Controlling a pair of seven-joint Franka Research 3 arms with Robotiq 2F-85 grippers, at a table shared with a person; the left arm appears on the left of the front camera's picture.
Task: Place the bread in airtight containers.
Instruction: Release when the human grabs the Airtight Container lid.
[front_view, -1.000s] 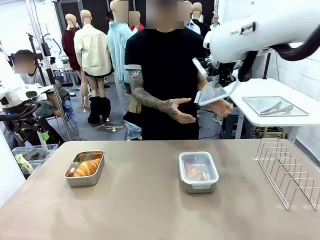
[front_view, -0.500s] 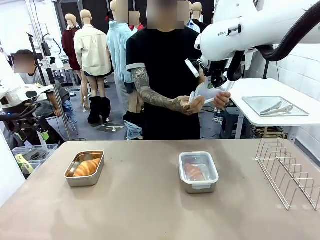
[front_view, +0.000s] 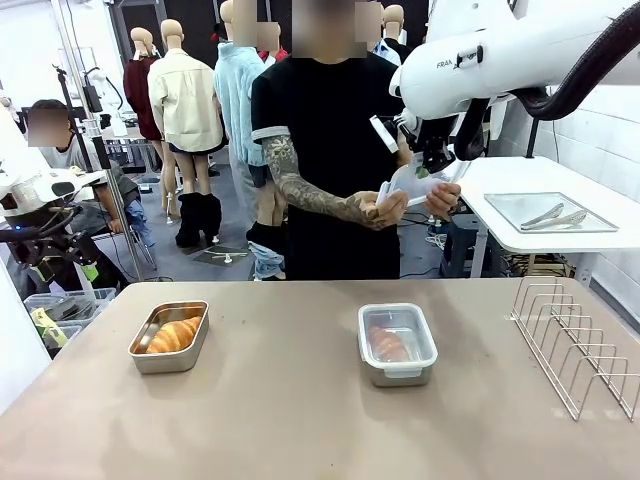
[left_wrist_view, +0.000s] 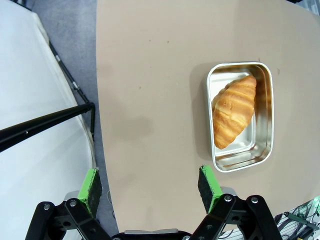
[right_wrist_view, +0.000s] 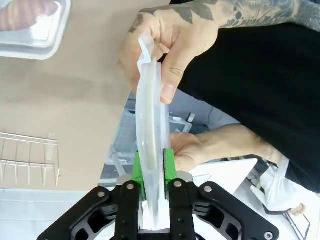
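Observation:
An open steel container at the table's left holds one bread croissant. My left gripper hangs open above the table, beside that tin and its croissant. A second container in the middle has its lid on, and a croissant shows through it. My right gripper is raised over the far edge, its pads shut on a translucent lid. The person's hand grips the lid's far end, and the other hand is under it.
A wire rack stands at the table's right edge. Behind it, a white side table carries a flat metal tray with tongs. The person stands at the far edge, and another person sits at the far left.
My right arm carried the lid left toward the person. The person's hands closed on the lid. The left arm and both containers stayed still.

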